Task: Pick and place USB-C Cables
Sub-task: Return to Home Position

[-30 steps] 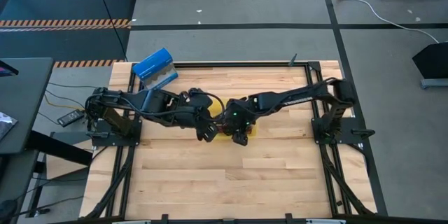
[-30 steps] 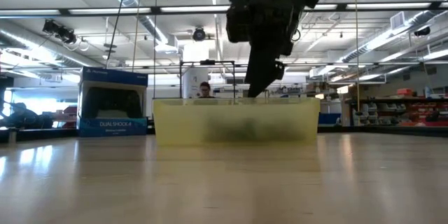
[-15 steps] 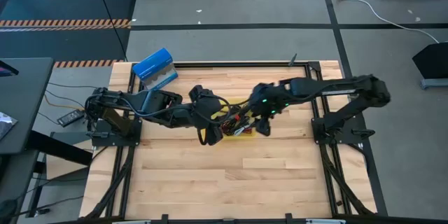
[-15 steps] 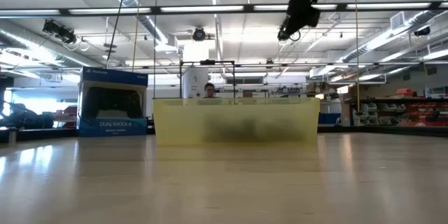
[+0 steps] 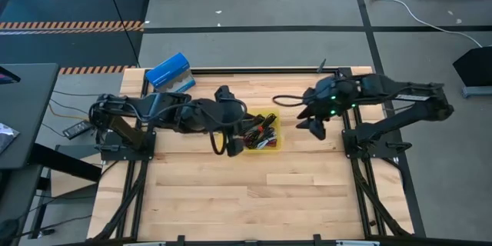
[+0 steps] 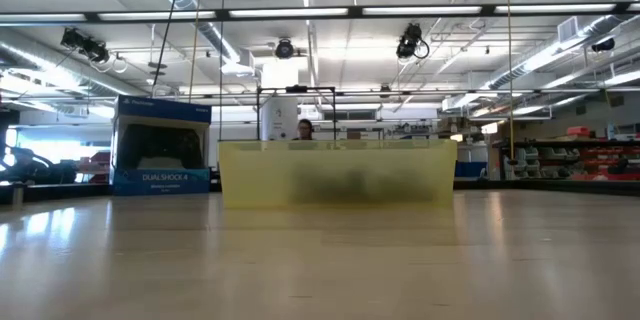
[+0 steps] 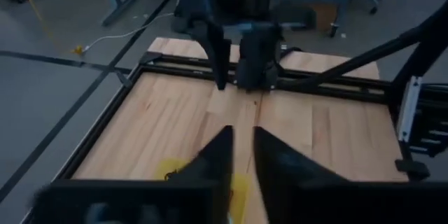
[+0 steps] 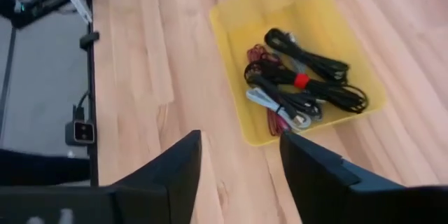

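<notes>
Several bundled USB-C cables (image 8: 301,84), black, maroon and pale, lie inside the yellow bin (image 8: 234,38) near the middle of the wooden surface (image 5: 254,192); the low view shows them only as a dark smear behind the bin wall. The left end effector (image 5: 223,144) hangs by the bin's edge, fingers barely parted, empty. The right end effector (image 5: 315,127) hovers well apart from the bin, released, empty. A blue box (image 5: 169,75) sits at the back left corner

The cables (image 8: 294,87) lie heaped together inside the yellow bin (image 8: 234,24), which sits just toward 12 o'clock of the bench (image 5: 231,192) centre. Black bundles (image 8: 311,63) lie on top, loosely coiled and crossing, one cinched by a red tie (image 8: 301,80). A maroon cable (image 8: 274,120) shows beneath them, a pale blue-white cable (image 8: 269,103) flat beside it
</notes>
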Controlling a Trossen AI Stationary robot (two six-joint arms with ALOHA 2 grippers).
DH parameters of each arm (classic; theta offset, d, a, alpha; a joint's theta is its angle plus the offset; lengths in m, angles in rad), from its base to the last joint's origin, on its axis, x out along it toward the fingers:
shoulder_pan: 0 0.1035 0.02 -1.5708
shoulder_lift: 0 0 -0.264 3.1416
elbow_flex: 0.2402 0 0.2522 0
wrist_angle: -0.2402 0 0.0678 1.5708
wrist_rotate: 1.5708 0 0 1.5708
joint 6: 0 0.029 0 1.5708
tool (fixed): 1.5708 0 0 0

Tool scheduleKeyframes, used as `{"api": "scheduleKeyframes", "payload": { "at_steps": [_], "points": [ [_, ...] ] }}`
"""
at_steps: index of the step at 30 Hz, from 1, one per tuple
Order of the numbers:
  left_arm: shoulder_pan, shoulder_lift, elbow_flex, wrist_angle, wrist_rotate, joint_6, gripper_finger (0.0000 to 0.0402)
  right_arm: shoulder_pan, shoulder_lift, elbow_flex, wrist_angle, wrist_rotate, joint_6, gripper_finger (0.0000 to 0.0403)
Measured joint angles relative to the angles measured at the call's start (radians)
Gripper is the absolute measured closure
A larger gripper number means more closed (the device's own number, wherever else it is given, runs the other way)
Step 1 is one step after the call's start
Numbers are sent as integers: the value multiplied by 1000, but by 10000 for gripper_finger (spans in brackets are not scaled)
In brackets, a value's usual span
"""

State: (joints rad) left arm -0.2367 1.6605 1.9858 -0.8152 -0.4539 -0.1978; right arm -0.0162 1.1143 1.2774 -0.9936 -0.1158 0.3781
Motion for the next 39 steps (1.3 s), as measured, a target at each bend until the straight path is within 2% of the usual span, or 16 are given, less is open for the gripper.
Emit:
{"api": "scheduleKeyframes", "payload": {
  "at_steps": [3,10,17,21,24,28,35,39],
  "points": [
    [5,-19,0,-28,14,-1,389,0,-46,0,-11,25,20,236],
    [23,-76,0,-121,13,0,398,0,-121,0,-4,64,1,387],
    [24,-113,-6,-164,14,22,399,0,-170,0,-10,72,-65,398],
    [16,-179,-78,-152,10,3,400,0,-212,0,-16,74,-59,397],
    [11,-253,-175,-129,-2,-22,400,0,-251,0,-20,85,-57,400],
    [8,-384,-360,-11,-23,-55,400,0,-293,0,-53,124,-66,400],
    [8,-601,-759,378,-20,-105,401,1,-347,-34,-57,196,-75,401],
    [7,-689,-944,585,-10,-94,401,1,-385,-49,-12,182,-75,402]
  ]
}}
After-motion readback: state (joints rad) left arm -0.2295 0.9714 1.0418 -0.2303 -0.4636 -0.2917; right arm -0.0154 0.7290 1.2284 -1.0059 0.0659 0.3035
